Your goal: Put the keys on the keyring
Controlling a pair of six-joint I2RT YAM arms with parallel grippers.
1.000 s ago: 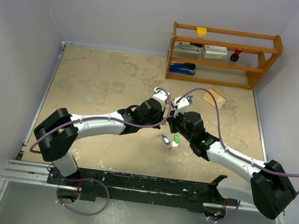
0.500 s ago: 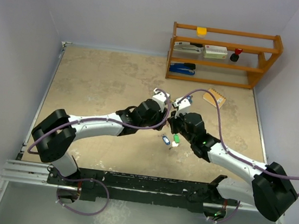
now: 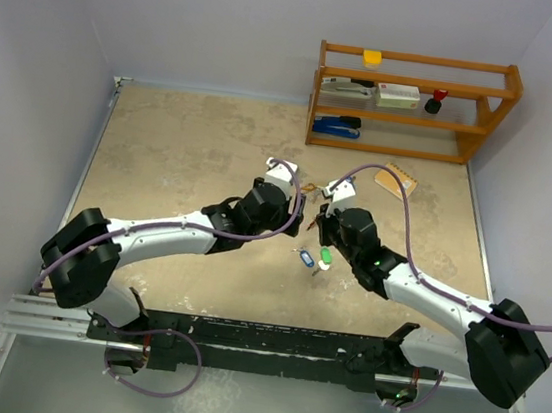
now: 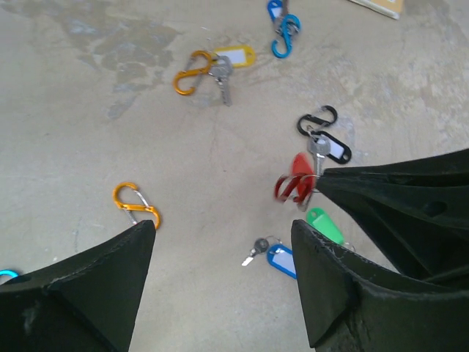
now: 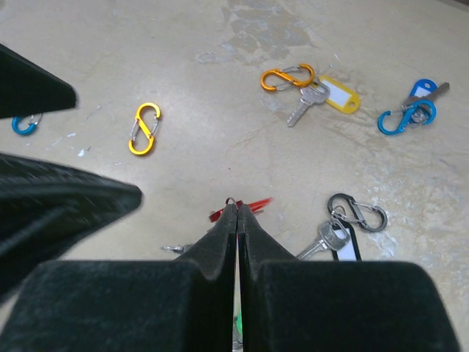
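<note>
My right gripper [image 5: 236, 207] is shut, pinching a red S-shaped clip [image 4: 291, 189] together with a red tag [image 4: 301, 164] above the floor; a small metal ring [image 5: 231, 199] peeks out at its tips. I cannot tell which part is pinched. My left gripper [image 4: 223, 227] stands open and empty just left of it. Below, a blue-tagged key [image 4: 281, 259] and a green tag [image 4: 324, 224] lie on the floor. A key with a black-and-white tag [image 5: 343, 245] hangs on a black clip [image 5: 359, 212]. A yellow-tagged key [image 4: 223, 77] is on an orange clip [image 4: 192, 71].
A loose orange clip [image 4: 136, 205] lies to the left, and a blue clip with a blue tag [image 4: 284, 35] lies farther off. A wooden shelf [image 3: 415, 103] stands at the back right, with a small notebook [image 3: 397, 179] in front of it.
My left gripper has opened and drawn back to the left, away from the right gripper's tips. The right gripper has stayed shut in place with the red clip.
</note>
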